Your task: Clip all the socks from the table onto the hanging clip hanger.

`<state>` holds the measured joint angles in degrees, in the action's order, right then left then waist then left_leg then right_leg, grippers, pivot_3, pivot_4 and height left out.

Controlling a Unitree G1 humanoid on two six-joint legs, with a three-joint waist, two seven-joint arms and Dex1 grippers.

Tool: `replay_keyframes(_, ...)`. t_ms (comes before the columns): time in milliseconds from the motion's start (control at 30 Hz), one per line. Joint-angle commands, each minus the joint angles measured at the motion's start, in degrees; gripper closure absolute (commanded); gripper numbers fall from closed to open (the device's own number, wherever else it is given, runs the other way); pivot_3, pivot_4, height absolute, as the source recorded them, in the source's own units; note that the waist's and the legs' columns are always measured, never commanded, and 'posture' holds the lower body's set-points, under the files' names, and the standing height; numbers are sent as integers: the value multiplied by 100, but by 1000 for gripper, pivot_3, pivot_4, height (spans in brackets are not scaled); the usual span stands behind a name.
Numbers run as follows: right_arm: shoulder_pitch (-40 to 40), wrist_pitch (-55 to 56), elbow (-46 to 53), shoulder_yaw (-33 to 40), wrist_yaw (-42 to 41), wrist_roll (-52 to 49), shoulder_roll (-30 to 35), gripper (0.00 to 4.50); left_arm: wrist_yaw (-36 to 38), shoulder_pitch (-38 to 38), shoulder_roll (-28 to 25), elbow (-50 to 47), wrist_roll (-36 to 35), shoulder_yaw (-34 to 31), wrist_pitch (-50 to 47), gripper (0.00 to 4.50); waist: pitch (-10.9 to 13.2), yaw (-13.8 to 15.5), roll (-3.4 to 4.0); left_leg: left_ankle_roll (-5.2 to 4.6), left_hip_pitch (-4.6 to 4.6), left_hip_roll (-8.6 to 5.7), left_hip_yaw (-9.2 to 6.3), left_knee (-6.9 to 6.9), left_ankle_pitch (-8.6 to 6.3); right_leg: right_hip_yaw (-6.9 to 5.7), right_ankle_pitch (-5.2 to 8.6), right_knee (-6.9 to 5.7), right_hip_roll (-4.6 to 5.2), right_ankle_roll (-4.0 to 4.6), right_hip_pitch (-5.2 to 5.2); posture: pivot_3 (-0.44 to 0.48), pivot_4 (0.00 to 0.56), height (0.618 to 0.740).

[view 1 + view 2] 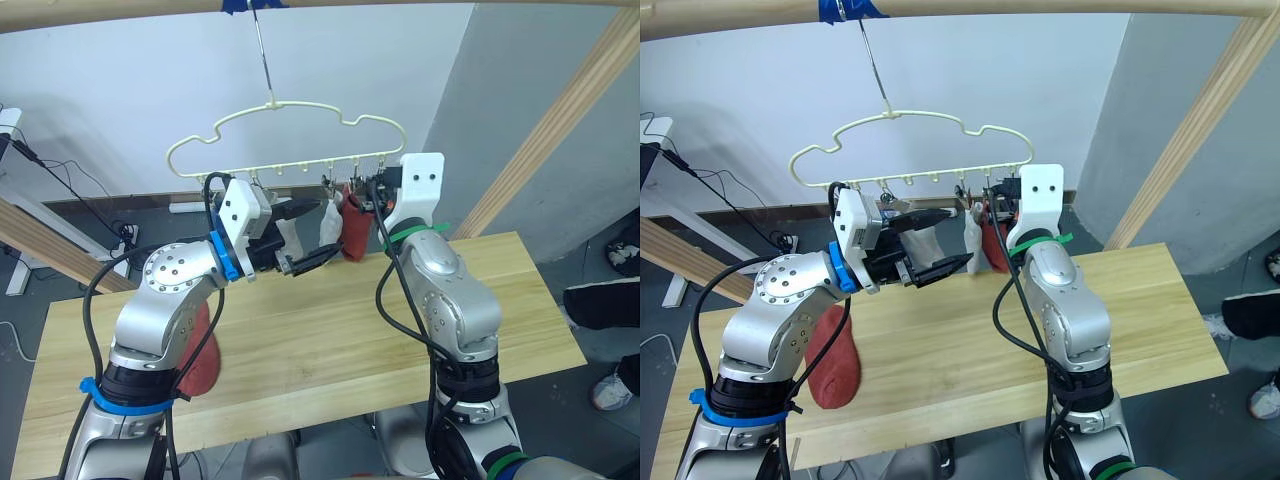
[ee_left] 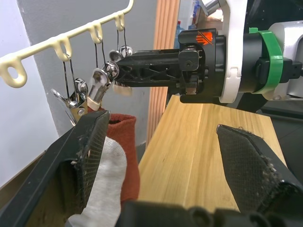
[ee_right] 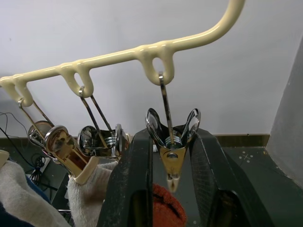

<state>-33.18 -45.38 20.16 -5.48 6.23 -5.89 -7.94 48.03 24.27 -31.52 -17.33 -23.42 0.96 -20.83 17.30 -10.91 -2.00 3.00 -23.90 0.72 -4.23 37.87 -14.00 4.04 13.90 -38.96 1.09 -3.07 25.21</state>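
A rust-red sock (image 1: 832, 360) lies on the bench (image 1: 1140, 320) by the left arm. Higher, the left claw (image 1: 305, 240) gapes empty beside hung grey socks (image 1: 328, 222). The right claw (image 3: 171, 156) pinches a metal clip (image 3: 171, 142) on the clip hanger (image 1: 290, 135). Losing that squeeze may let the clip shut on the rust-red sock (image 1: 355, 232). Both wrist views show the pinch

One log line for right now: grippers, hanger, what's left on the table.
right gripper: around clip | left gripper: open | clip hanger: grey and red socks hanging | table: red sock remains
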Motion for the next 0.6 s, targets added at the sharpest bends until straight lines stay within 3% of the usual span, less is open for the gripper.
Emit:
replay_keyframes(33, -118, 180, 283, -57, 22, -81, -254, 3368, -15, -22, -14, -140, 32, 10, 84, 512, 0, 0, 0, 0, 0, 0, 0, 0, 0, 0, 0, 0, 0, 0, 0, -212, 251, 740)
replay_keyframes(200, -93, 238, 275, -63, 41, -72, -260, 3368, -8, -26, -17, -138, 34, 20, 91, 512, 0, 0, 0, 0, 0, 0, 0, 0, 0, 0, 0, 0, 0, 0, 0, -212, 251, 740)
replay_keyframes(333, -88, 237, 266, -89, 46, -59, -256, 2494, -8, -28, -25, -138, 27, 27, 90, 512, 0, 0, 0, 0, 0, 0, 0, 0, 0, 0, 0, -1, 0, 0, 0, -212, 251, 740)
replay_keyframes(600, -100, 292, 255, -88, 70, -40, -262, 2494, -10, -29, -35, -131, 36, 42, 104, 512, 0, 1, 0, 0, 0, 0, 0, 1, 0, 0, 0, -1, 0, 0, 0, -211, 250, 740)
